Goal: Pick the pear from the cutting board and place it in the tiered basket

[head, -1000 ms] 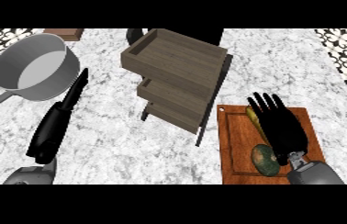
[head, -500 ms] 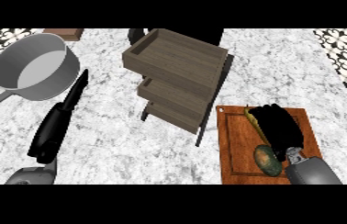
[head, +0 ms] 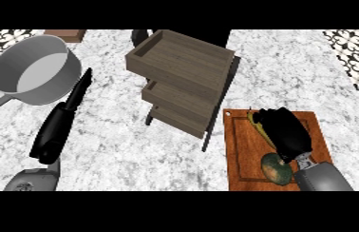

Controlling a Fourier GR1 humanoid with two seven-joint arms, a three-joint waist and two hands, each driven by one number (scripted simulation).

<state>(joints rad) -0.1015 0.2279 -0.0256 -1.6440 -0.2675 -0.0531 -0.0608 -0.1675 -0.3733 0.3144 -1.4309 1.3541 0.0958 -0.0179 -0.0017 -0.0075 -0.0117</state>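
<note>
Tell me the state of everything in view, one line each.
Pot: upright, empty.
Basket: tiers empty.
Board: holds the pear.
Pear: lying on board, partly under hand.
Right robot hand: fingers curled over pear.
Left robot hand: open, held at left.

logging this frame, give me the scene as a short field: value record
right hand: over cutting board, fingers curled round a yellow-green thing, likely the pear
green fruit: on the board, by the wrist
tiered basket: left of board, nothing seen in top tier
left hand: open, edge-on above counter
pot: far left
</note>
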